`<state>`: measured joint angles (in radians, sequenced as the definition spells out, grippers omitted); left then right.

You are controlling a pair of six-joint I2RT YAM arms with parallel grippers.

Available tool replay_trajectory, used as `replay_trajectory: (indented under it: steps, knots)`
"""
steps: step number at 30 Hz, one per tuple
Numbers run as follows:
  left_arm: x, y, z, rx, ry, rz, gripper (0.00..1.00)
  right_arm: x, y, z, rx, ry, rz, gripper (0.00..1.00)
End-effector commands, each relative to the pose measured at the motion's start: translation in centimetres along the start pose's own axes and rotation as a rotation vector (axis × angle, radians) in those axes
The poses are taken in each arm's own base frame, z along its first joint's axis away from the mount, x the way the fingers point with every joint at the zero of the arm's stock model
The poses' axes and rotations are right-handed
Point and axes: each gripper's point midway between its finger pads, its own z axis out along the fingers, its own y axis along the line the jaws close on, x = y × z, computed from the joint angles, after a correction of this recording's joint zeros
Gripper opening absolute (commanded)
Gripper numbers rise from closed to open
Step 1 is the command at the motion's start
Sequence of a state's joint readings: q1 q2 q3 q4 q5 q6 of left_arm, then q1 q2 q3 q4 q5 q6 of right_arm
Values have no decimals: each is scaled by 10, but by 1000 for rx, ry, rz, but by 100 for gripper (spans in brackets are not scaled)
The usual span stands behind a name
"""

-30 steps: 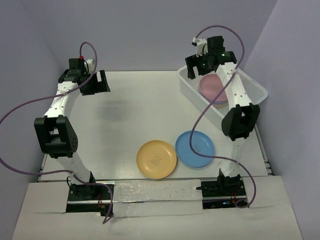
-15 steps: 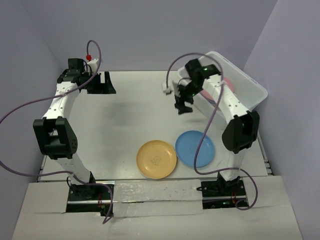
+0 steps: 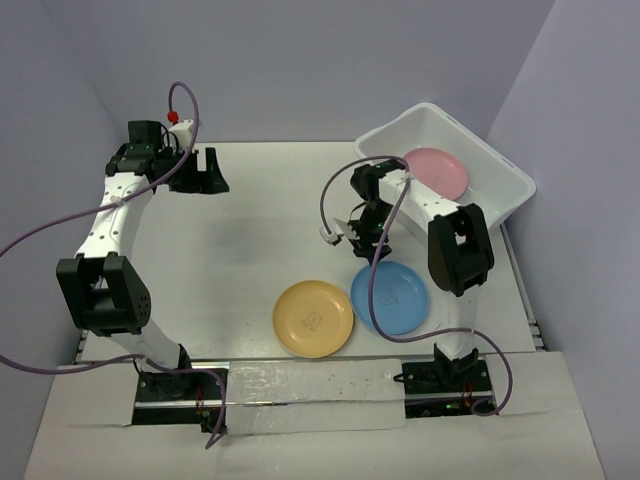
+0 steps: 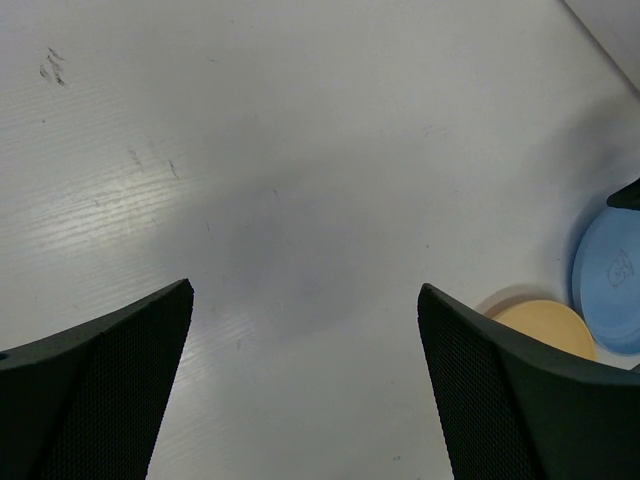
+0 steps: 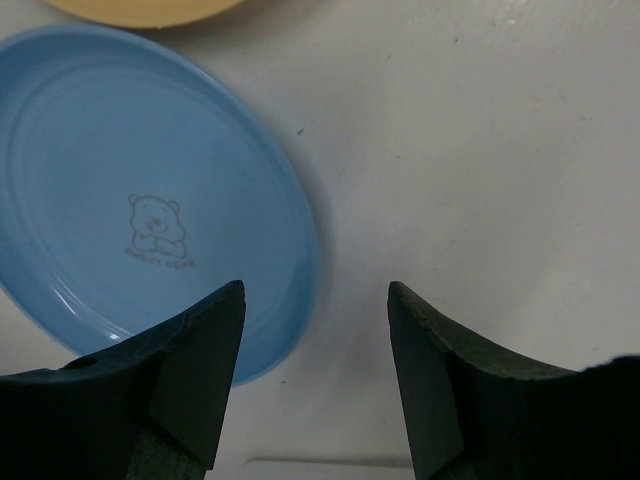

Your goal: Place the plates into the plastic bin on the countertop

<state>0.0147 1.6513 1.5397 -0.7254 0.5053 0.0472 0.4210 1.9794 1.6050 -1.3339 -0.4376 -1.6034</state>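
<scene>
A blue plate [image 3: 392, 297] and a yellow plate [image 3: 313, 317] lie side by side on the white countertop [image 3: 260, 230] near its front edge. The translucent plastic bin [image 3: 500, 170] stands at the back right with a pink plate [image 3: 440, 171] on top inside it. My right gripper [image 3: 362, 240] is open and empty, just above the far edge of the blue plate [image 5: 130, 190], whose rim lies by the left finger. My left gripper [image 3: 212, 172] is open and empty at the back left; its view shows the yellow plate [image 4: 545, 322] and the blue plate [image 4: 610, 275] far off.
A low rim runs round the countertop [image 3: 525, 300]. Purple cables loop from both arms. Grey-lilac walls close the back and sides. A strip of clear film [image 3: 310, 385] lies between the arm bases.
My right gripper has left the bin and swung forward and down to the far edge of the blue plate. The bin stands where it did. The left gripper has barely moved.
</scene>
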Motion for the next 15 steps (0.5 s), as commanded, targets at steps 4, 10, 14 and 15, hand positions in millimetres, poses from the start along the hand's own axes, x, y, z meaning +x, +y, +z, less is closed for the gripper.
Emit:
replay_trajectory:
  steps: [4,10,14,15]
  knots:
    - [-5,0,-12,-20,-29,28,99,16,24,3,-131,73,-29,63]
    - [-4,3,-11,-34,-28,23,99,23,14,16,-158,75,23,62]
    - [-3,5,-12,-50,-22,27,99,25,20,26,-179,70,36,57]
    - [-3,5,-12,-50,-21,26,99,26,22,28,-181,77,36,56]
